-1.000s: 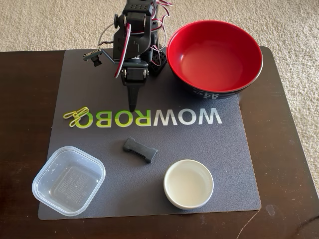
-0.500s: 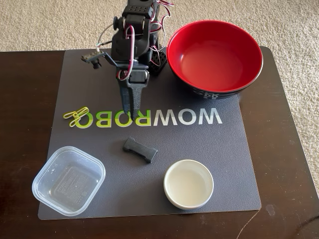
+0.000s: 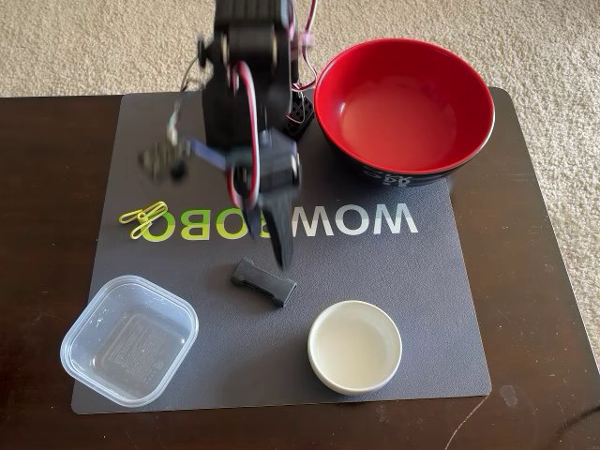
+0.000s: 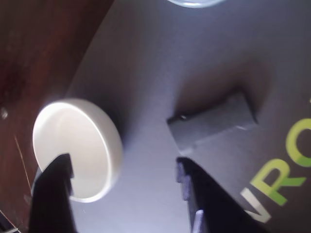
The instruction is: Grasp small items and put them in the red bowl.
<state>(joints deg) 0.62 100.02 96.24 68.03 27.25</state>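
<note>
Since the earlier frames the arm has swung forward and toward the near side of the mat, and its gripper now hangs blurred just above the far end of the black bone-shaped piece, where before it pointed at the lettering. From this fixed view I cannot tell how the fingers stand. Nothing else has shifted. The red bowl sits at the far right of the grey mat, well apart from the gripper. The yellow-green paper clips lie at the left by the printed letters. The clear square container rests at the near left corner of the mat, and the small white dish sits near centre, just right of the black piece. Mat and all rest on a dark wooden table.

In the wrist view the gripper has its two dark fingers spread wide with nothing between them. The black piece lies on the mat above the right finger, apart from it. The white dish lies on the left, partly behind the left finger.
</note>
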